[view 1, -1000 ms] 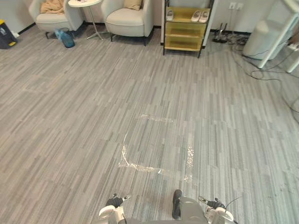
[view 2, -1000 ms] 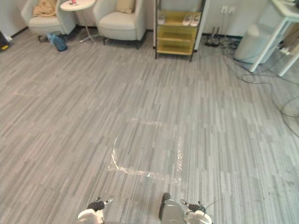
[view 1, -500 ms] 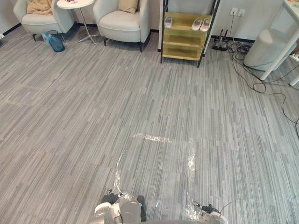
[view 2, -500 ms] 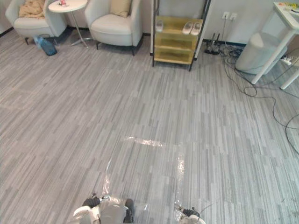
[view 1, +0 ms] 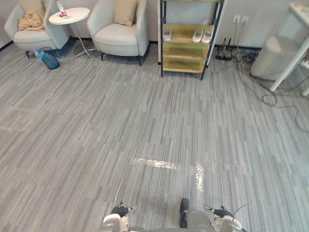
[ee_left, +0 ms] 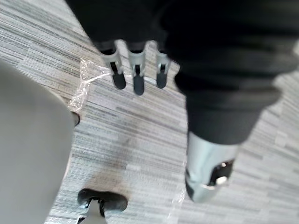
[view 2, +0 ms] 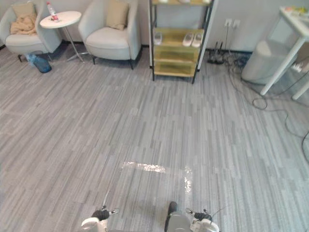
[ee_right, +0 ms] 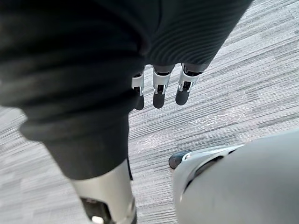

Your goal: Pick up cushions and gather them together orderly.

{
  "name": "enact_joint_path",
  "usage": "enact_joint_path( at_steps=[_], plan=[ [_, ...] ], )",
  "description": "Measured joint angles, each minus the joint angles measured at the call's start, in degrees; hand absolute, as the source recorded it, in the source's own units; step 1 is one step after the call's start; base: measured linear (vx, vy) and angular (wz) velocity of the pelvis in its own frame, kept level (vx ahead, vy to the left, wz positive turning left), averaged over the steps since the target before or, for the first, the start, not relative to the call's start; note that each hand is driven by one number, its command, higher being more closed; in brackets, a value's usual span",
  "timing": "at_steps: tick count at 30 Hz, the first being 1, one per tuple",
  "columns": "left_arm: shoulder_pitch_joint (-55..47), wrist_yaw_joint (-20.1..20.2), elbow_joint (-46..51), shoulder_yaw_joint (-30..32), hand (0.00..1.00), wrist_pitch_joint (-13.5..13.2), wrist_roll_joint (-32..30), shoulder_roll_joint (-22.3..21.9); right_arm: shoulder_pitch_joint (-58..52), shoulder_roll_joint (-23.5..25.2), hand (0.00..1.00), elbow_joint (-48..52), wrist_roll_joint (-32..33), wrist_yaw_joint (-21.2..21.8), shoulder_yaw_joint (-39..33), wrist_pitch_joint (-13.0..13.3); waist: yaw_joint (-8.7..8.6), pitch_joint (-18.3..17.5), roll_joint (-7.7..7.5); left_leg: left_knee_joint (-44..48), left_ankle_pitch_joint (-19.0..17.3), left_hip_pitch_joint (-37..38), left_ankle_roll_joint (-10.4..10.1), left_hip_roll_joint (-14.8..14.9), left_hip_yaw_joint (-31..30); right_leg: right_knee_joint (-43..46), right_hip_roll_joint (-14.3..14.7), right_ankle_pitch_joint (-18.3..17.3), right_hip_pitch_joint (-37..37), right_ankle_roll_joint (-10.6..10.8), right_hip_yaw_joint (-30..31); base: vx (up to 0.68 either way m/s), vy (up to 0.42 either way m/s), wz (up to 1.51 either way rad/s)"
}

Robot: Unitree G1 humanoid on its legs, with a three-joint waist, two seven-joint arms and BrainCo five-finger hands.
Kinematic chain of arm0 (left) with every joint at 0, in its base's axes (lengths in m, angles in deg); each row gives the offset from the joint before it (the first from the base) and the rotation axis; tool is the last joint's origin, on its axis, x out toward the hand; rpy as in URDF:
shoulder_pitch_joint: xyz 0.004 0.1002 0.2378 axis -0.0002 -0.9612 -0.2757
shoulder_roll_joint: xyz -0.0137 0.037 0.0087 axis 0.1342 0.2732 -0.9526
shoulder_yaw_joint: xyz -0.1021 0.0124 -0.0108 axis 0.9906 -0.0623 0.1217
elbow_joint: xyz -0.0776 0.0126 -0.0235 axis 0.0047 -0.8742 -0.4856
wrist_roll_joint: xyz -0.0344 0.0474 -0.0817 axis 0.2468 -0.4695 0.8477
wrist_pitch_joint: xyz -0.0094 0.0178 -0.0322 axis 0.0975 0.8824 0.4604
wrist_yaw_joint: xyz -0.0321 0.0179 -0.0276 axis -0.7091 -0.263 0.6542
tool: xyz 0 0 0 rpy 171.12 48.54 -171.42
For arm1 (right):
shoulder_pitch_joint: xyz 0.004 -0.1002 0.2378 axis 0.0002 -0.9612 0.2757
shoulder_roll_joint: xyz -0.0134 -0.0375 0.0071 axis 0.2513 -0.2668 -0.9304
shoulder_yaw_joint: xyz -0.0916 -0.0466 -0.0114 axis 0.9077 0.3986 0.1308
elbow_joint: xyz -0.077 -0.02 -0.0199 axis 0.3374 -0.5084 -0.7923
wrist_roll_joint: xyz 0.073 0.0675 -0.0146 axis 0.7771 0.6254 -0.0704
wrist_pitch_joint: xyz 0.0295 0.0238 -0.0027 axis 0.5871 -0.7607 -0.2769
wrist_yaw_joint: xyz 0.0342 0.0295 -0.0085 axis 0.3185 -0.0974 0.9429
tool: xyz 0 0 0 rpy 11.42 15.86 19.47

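A tan cushion (view 1: 125,10) stands upright against the back of the pale armchair (view 1: 118,36) at the far wall. A second tan cushion (view 1: 31,6) leans in the left armchair (view 1: 29,36), above a crumpled beige blanket (view 1: 31,20). Both are far across the grey floor from me. My left hand (ee_left: 135,79) hangs over the floor with straight fingers and holds nothing. My right hand (ee_right: 158,91) hangs the same way, open and empty.
A round white side table (view 1: 69,15) with a bottle stands between the armchairs, with a blue bottle (view 1: 48,60) on the floor beside it. A yellow shoe shelf (view 1: 186,43) stands right of the chairs. At far right are a grey bin (view 1: 275,58) and loose cables (view 1: 280,96). Shiny tape marks (view 1: 154,163) lie on the floor.
The whole picture has shifted: the armchairs, side table and shelf show more fully and the tape marks lie closer. Nothing in the room has moved.
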Motion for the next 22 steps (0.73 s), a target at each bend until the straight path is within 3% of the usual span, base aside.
enact_joint_path(
  at_steps=[1,2,3,5,6,8,9,10,11,12,14,20,22],
  plan=[
    [0.04,0.62,0.54,1.34,0.00,-0.03,0.10,0.02,-0.69,0.15,0.00,0.19,0.17,-0.14,-0.16,0.08,-0.21,0.07,-0.41,10.73,0.12,-4.47,-0.39,1.27,-1.91,-1.37,0.15,-1.09,2.65,-0.34,-1.65,0.27,-0.213,0.49],
    [0.20,0.76,1.31,2.09,0.00,-0.02,0.35,-0.24,-1.57,0.41,0.00,1.08,0.24,-0.23,-0.08,0.05,-0.56,-0.03,0.00,21.68,1.89,-9.28,-2.80,2.93,-2.62,-2.51,0.66,-1.70,5.16,-0.67,-3.19,0.40,-0.233,0.68],
    [0.21,0.99,2.45,3.04,0.00,-0.08,0.56,-0.35,-2.15,0.24,0.00,1.64,0.47,-0.43,0.39,0.04,-0.20,0.30,0.01,34.16,4.60,-14.66,-3.51,6.26,-1.60,-4.25,1.97,-2.95,8.76,-1.96,-3.94,0.30,-0.136,0.51],
    [-0.16,1.06,2.78,2.90,0.00,-0.20,0.60,-0.19,-2.43,0.28,0.00,1.43,0.60,-0.57,0.52,-0.02,0.45,0.30,0.12,37.64,2.42,-17.18,-3.22,7.92,0.57,-5.62,2.38,-2.85,11.81,-2.37,-4.63,0.24,-0.065,0.16],
    [-0.29,1.15,2.83,2.82,0.00,-0.21,0.79,0.05,-2.59,0.51,0.00,1.44,0.85,-0.76,0.18,-0.02,0.90,0.30,-0.18,30.93,-0.60,-18.44,-2.72,7.52,3.57,-7.49,1.68,-2.91,14.61,-2.28,-4.99,0.31,-0.029,-0.03],
    [-0.31,1.19,2.81,2.63,0.00,-0.21,0.87,0.18,-2.16,0.80,0.00,1.55,1.35,-0.76,-0.72,0.10,0.81,0.17,-0.46,19.13,-0.90,-18.81,-2.60,5.11,3.48,-8.46,0.57,-3.23,15.70,-1.53,-4.80,0.27,0.042,-0.07],
    [-0.29,1.06,2.82,1.77,0.00,-0.30,1.25,0.14,-2.23,1.12,0.00,1.61,2.23,-0.79,-1.57,0.29,0.85,0.02,-0.34,3.52,3.00,-18.83,-2.39,1.56,-0.38,-8.46,-0.55,-3.93,16.46,-0.12,-4.25,0.28,0.129,-0.13],
    [-0.28,1.00,2.77,1.81,0.00,-0.33,1.33,-0.02,-2.53,1.28,0.00,1.60,2.23,-0.79,-1.76,0.28,1.05,0.03,-0.20,-1.15,9.44,-18.67,-3.70,0.39,-2.72,-8.14,-0.73,-4.45,16.64,0.70,-3.39,0.29,0.154,-0.20],
    [-0.29,0.98,2.86,1.93,0.00,-0.37,1.80,-0.26,-2.77,1.30,0.00,1.62,2.22,-0.76,-1.75,0.29,1.19,-0.07,-0.10,-2.15,12.18,-18.36,-3.35,0.03,-3.62,-7.99,-0.59,-4.75,16.75,1.20,-2.85,0.36,0.168,-0.08],
    [-0.22,0.99,2.86,1.81,0.00,-0.41,1.71,0.75,-2.93,2.52,0.00,1.76,2.13,-0.71,-1.50,0.22,1.11,-0.65,-1.69,-3.54,11.88,-16.73,-2.16,-2.07,-3.52,-8.20,-2.27,-5.40,17.28,2.44,-2.14,0.28,0.134,0.05],
    [0.39,1.02,2.90,1.84,0.00,-0.41,1.70,1.50,-3.36,3.33,0.00,1.64,2.12,-0.77,-1.46,-0.22,1.26,-0.44,-3.44,-3.52,11.26,-16.06,-1.25,-3.29,-2.22,-8.36,-3.77,-6.01,18.28,3.07,-1.65,0.25,0.118,0.00],
    [0.26,1.04,2.79,1.78,0.00,-0.36,1.61,1.57,-3.78,4.46,0.00,3.60,1.89,-0.76,-0.42,-0.14,2.03,-1.02,-4.25,-7.17,10.86,-11.83,-0.55,-4.80,-1.68,-9.06,-5.00,-6.01,20.09,3.13,-0.66,0.10,0.038,-0.08],
    [0.15,1.04,2.73,1.77,0.00,-0.35,1.55,1.62,-4.02,4.48,0.00,3.66,1.90,-0.75,0.02,-0.14,2.07,-1.41,-4.45,-7.51,10.88,-11.73,-0.54,-5.16,-1.78,-9.18,-5.22,-6.71,20.07,4.04,-0.65,0.00,-0.033,-0.04]
  ],
)
